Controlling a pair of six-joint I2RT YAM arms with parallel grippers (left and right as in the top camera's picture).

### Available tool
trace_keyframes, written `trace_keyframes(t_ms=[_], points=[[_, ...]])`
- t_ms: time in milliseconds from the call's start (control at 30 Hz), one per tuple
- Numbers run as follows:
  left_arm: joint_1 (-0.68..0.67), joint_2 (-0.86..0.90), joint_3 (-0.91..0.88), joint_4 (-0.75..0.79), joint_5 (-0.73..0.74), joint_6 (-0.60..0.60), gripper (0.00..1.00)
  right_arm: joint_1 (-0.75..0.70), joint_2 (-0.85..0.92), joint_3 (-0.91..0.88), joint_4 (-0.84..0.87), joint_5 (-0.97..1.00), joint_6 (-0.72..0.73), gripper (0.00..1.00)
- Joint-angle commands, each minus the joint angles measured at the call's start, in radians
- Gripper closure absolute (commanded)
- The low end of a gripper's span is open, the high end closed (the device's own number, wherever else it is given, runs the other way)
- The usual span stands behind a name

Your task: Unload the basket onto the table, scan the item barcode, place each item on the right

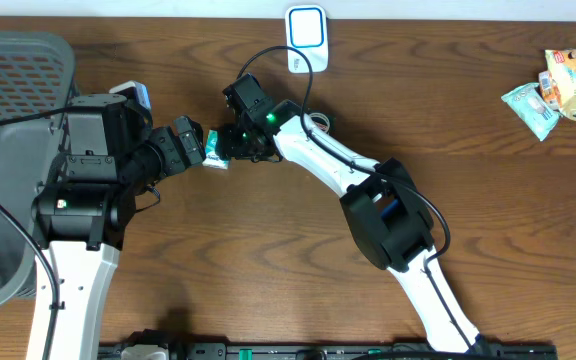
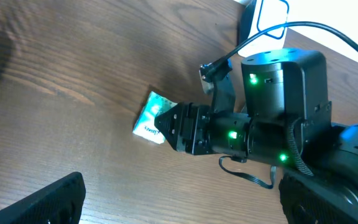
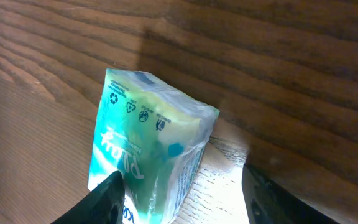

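Right jaws stand partly open astride the green packet [image 3: 148, 149], one finger [image 3: 107, 196] against it, the other clear. The right arm [image 1: 318, 150] reaches low across the tabletop [image 1: 468, 180] from its near edge. The left jaws gape wide beside the packet's far end. Open wood lies to the right, and a grey basket [image 1: 8, 120] crowds the left edge.

Dim warm light, soft shadows

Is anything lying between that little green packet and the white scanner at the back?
Nothing loose lies on the table between the green packet and the white scanner. Only the right arm's own wrist hangs over that stretch.
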Motion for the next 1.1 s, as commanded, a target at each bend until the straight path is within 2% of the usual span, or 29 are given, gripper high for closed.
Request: trace_keyframes(t_ms=[0, 167, 200, 333, 533, 700, 900, 967, 1000, 1067], points=[[0.003, -0.001, 0.015, 0.000, -0.006, 0.017, 0.02, 0.010, 0.014, -0.005, 0.000, -0.003, 0.014, 0.49], [0.003, -0.001, 0.015, 0.000, -0.006, 0.017, 0.02, 0.016, 0.046, -0.005, 0.046, -0.016, 0.014, 0.51], [0.003, -0.001, 0.015, 0.000, -0.006, 0.017, 0.02, 0.016, 0.054, -0.005, 0.048, -0.026, 0.013, 0.54], [0.003, -0.001, 0.015, 0.000, -0.006, 0.017, 0.02, 0.012, 0.061, -0.005, 0.032, -0.036, 0.013, 0.77], [0.003, -0.001, 0.015, 0.000, -0.006, 0.017, 0.02, -0.019, 0.059, -0.005, -0.028, -0.074, 0.013, 0.99], [0.003, -0.001, 0.015, 0.000, -0.006, 0.017, 0.02, -0.098, 0.043, -0.005, -0.113, -0.178, 0.007, 0.99], [0.003, -0.001, 0.015, 0.000, -0.006, 0.017, 0.02, -0.243, 0.008, -0.005, -0.191, -0.401, -0.171, 0.99], [0.003, -0.001, 0.015, 0.000, -0.006, 0.017, 0.02, -0.290, -0.001, -0.005, -0.210, -0.505, -0.246, 0.99], [0.003, -0.001, 0.015, 0.000, -0.006, 0.017, 0.02, -0.335, -0.005, -0.005, -0.211, -0.663, -0.370, 0.99], [0.003, -0.001, 0.015, 0.000, -0.006, 0.017, 0.02, -0.377, -0.005, -0.005, -0.211, -0.838, -0.484, 0.99]])
